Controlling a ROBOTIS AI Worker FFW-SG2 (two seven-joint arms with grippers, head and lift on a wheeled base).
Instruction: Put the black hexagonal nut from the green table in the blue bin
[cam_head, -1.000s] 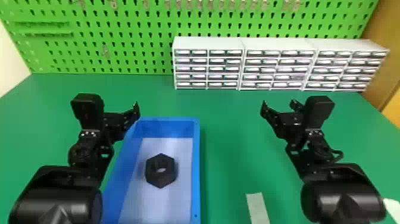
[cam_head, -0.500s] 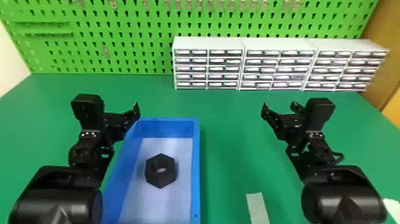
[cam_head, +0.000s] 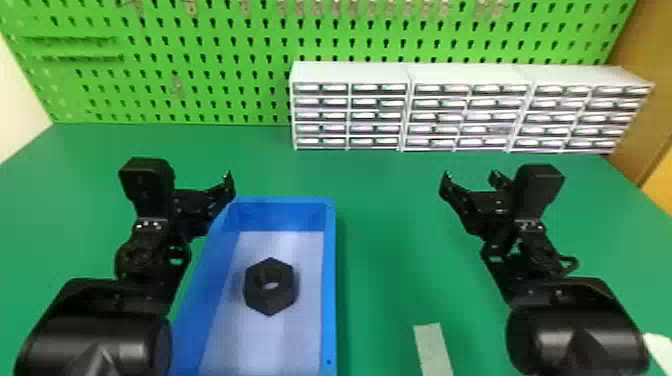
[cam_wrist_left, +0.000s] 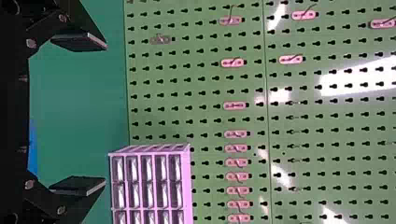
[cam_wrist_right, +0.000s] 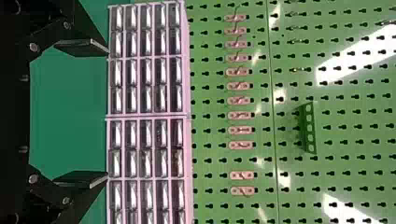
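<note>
The black hexagonal nut (cam_head: 270, 287) lies flat on the pale floor of the blue bin (cam_head: 328, 280), which stands on the green table (cam_head: 385, 240). To the bin's left is my left gripper (cam_head: 212, 187), its fingertip near the bin's far left corner; in the left wrist view the left gripper (cam_wrist_left: 103, 114) is open, with nothing between its fingers. My right gripper (cam_head: 471, 176) is held well to the right of the bin; the right wrist view has the right gripper (cam_wrist_right: 107, 113) wide open and holding nothing.
White drawer cabinets (cam_head: 465, 117) line the back of the table before a green pegboard (cam_head: 210, 65). A pale strip (cam_head: 434, 350) lies on the table between the bin and the right arm. A white object (cam_head: 659, 350) sits at the right edge.
</note>
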